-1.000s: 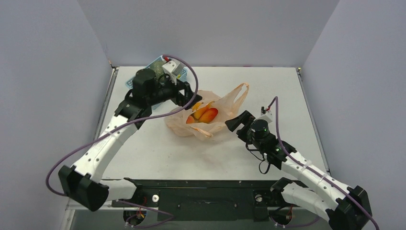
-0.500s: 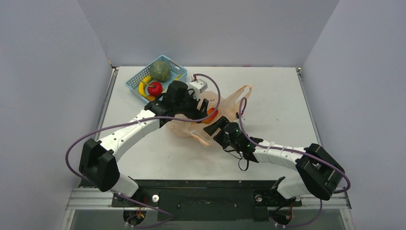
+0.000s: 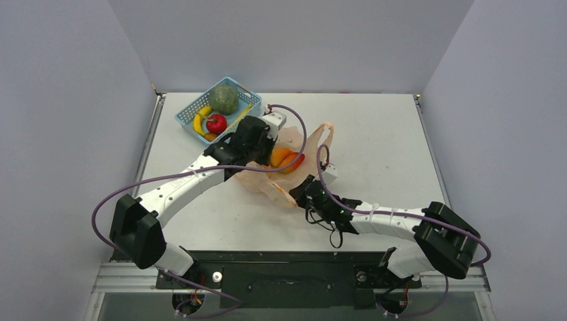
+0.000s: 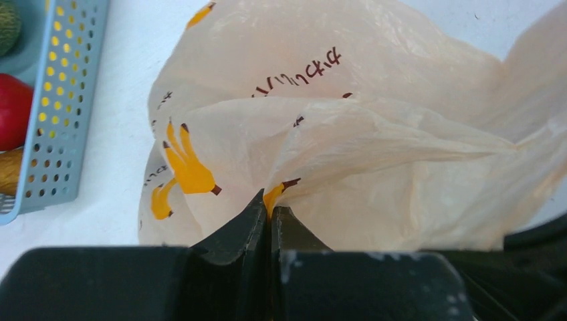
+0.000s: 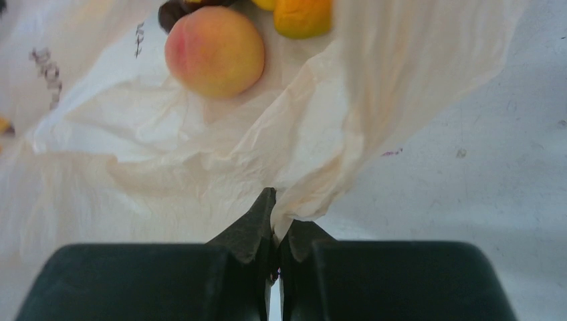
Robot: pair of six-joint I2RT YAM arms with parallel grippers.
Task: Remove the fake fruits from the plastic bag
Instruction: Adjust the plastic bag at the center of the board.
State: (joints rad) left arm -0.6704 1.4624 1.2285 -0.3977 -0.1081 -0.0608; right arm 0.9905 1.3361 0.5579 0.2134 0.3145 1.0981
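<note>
Fruits (image 3: 286,159) lie inside the plastic bag (image 3: 262,182) mid-counter. Its mouth is spread because both arms pinch the film: left fingers (image 4: 257,224) are clamped on it at ten o'clock, right fingers (image 5: 257,224) at five (probably to tip it). Around it are a white counter (image 3: 388,134), a blue basket (image 3: 199,100) at eleven and grey walls (image 3: 301,40).

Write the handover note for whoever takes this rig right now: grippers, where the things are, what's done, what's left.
The left gripper is shut on a fold of the thin, translucent pale-orange plastic bag, at its left side.
The right gripper is shut on the bag's near edge.
The small glossy fake fruits, peach-pink, orange and dark maroon, lie on the bag's film inside its opened mouth, in the middle of the table.
Done: bag pinched on two sides, mouth spread.
Left: every fruit; none is out on the bare table yet.
</note>
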